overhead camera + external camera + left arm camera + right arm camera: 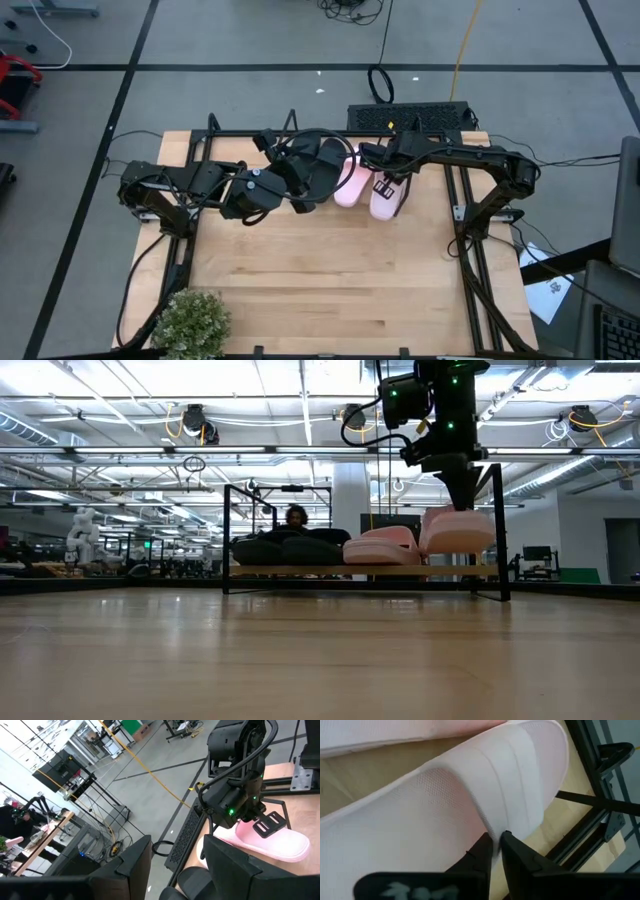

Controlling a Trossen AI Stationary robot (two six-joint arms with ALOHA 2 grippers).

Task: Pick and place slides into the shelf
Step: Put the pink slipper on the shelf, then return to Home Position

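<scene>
left hand point(300, 180): fingers apart | right hand point(385, 186): fingers nearly closed

Black slides point(318, 165) largely hidden under the left hand point(300, 185); distant person point(296, 516) indistinct.

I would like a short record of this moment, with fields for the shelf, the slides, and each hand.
shelf: low rack at the table's far edge, wooden plank on black wire frames
black slides: two, lying on the shelf toward its left part
pink slides: one lying on the shelf; the other at the right end, raised higher
right hand: above the raised pink slide, fingers pinching its strap edge
left hand: open, near the black slides, holding nothing
</scene>
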